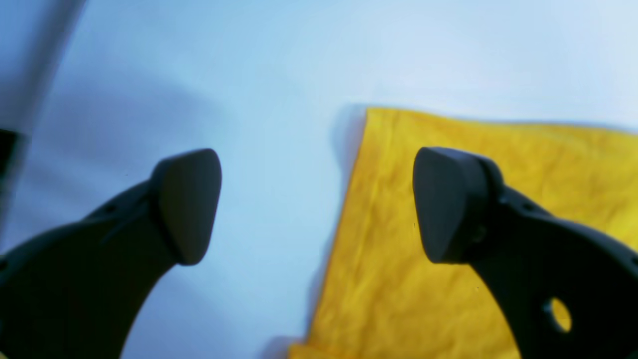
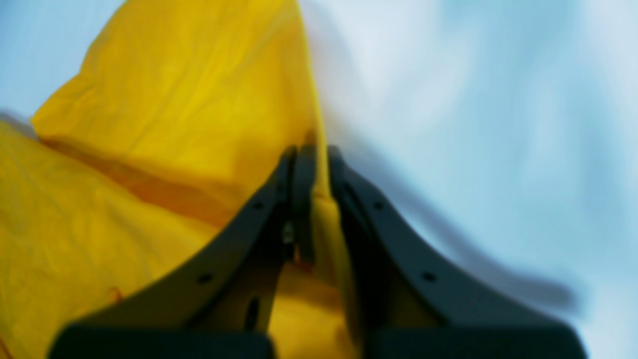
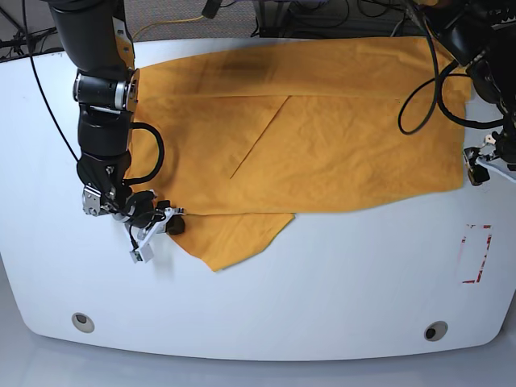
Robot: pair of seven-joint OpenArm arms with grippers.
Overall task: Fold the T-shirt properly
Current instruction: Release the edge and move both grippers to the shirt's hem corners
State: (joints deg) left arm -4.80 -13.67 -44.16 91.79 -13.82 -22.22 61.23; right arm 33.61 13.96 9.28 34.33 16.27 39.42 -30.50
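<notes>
The orange-yellow T-shirt [image 3: 322, 145] lies spread over the far half of the white table [image 3: 322, 298], with one flap hanging toward the front at the lower left. My right gripper [image 3: 171, 226] sits at that flap's left edge. In the right wrist view it [image 2: 311, 159] is shut on a lifted fold of the T-shirt [image 2: 189, 99]. My left gripper [image 3: 476, 165] hovers at the shirt's right edge. The left wrist view shows it [image 1: 319, 204] open and empty, one finger over the bare table and the other over the T-shirt [image 1: 548, 164], near a cloth corner.
A red rectangular mark [image 3: 476, 254] is on the table at the front right. Two round holes [image 3: 81, 321] [image 3: 435, 330] sit near the front edge. Black cables [image 3: 427, 89] loop over the shirt's far right corner.
</notes>
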